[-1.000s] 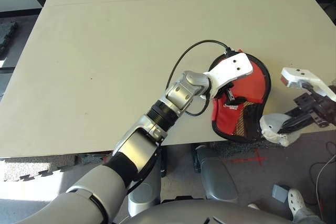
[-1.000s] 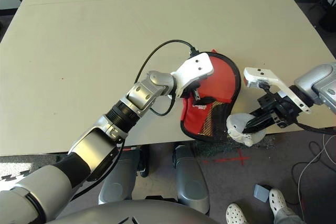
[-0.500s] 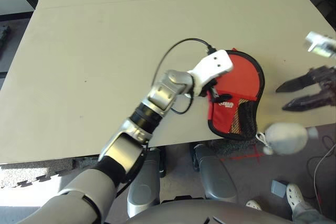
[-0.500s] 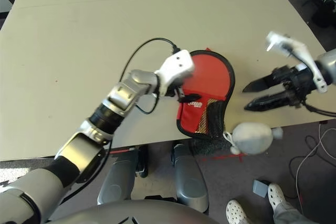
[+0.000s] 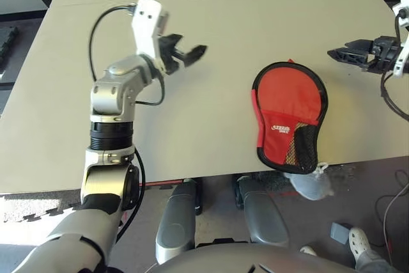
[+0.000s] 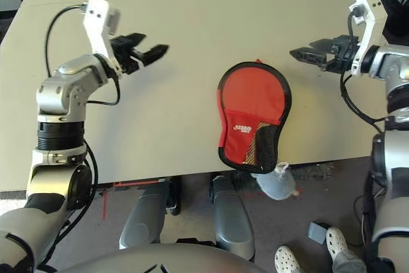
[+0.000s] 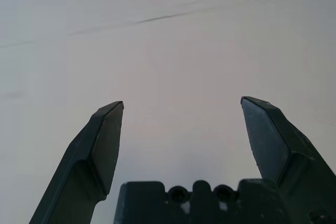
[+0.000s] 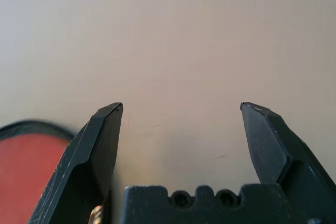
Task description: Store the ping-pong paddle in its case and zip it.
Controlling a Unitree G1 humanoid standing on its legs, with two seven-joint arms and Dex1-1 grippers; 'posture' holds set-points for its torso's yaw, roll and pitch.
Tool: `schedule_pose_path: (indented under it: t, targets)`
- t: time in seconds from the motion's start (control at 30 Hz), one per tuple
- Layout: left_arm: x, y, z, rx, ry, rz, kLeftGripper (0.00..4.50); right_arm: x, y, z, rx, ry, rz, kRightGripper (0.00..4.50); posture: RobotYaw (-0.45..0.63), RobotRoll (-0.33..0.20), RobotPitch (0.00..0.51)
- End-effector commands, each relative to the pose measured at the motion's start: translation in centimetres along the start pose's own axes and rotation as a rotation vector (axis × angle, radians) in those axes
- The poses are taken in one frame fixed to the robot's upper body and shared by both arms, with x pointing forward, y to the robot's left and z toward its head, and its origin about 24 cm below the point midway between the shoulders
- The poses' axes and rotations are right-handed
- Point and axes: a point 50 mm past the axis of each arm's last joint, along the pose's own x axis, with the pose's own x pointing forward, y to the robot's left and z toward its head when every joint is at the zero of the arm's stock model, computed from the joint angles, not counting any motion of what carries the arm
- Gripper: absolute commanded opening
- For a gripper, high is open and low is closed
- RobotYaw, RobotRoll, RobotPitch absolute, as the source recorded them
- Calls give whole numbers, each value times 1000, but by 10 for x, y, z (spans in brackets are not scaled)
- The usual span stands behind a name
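Paddle hidden, can't tell if inside case; case cut off by right wrist view's edge.

Probably a robotics lab or test room: a plain pale table stands on grey carpet with red tape marks, loose cables at four o'clock, and a person's white shoe nearby.

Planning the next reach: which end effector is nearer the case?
The right end effector; it hovers nearer the case than the left end effector.
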Motion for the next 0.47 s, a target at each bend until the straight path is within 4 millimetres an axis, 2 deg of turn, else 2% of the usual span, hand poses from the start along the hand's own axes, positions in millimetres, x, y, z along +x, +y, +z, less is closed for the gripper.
schedule_pose_path:
  t: [0.03, 0.23, 0.47]
  targets:
    - [-9, 20, -12, 11, -25, 152, 4500, -5, -11, -12, 30, -49, -151, 4465, 50, 0, 232]
    - [-23, 42, -27, 55, -101, 317, 4500, -7, -18, -23, 58, -155, -348, 4465, 85, 0, 229]
    - [-33, 61, -25, 102, -226, 445, 4500, -10, -22, -32, 84, -196, -449, 4465, 90, 0, 217]
